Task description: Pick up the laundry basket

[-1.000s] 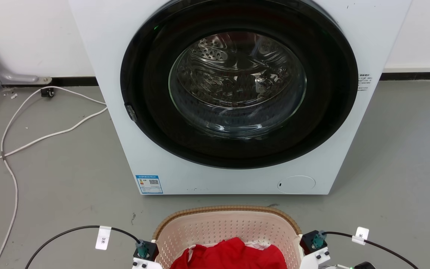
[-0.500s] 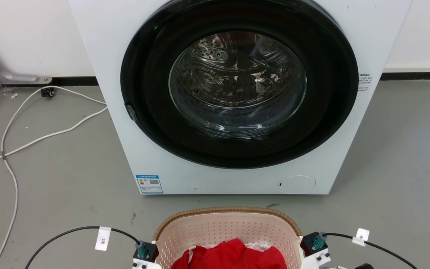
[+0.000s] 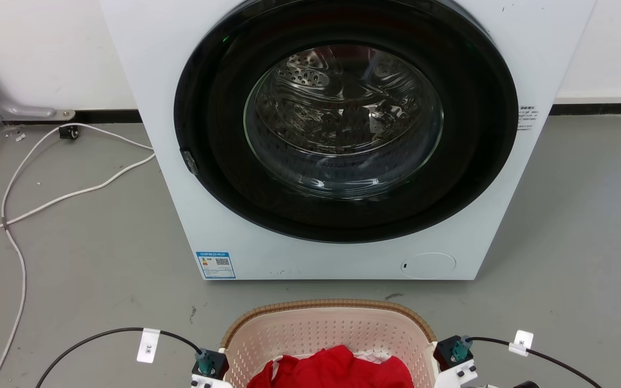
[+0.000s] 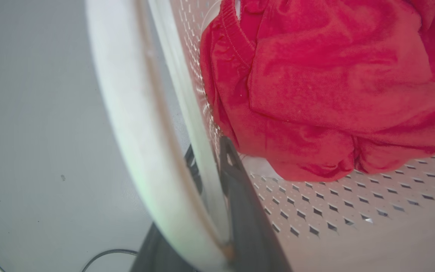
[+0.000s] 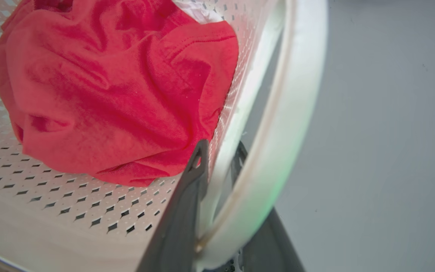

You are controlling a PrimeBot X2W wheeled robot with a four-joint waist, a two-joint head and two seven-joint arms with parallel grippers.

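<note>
Basket (image 3: 321, 328) is at the bottom centre of the head view, just in front of the washer (image 3: 504, 226). Red cloth (image 3: 332, 369) is bunched inside it. Cannot tell whether its base touches the floor (image 3: 84, 258).

Left hand (image 4: 208, 151) straddles the basket's left wall. One finger (image 4: 240, 204) lies inside against the perforated wall. The other is outside, in the gap between the wall and the left handle (image 4: 127, 113), and is mostly hidden. Fingers are drawn close, pinching the wall.

Right hand (image 5: 220, 149) takes a mirror pose on the right wall. Its inner finger (image 5: 187, 196) is just beside the cloth, and its outer finger is between the wall and the right handle (image 5: 296, 94). It is likewise pinching the wall.

In the head view the left wrist (image 3: 211, 365) and right wrist (image 3: 453, 353) flank the basket, touching its sides. The right one shows slightly higher in frame. Black cables (image 3: 100, 334) arc outward from each.
</note>
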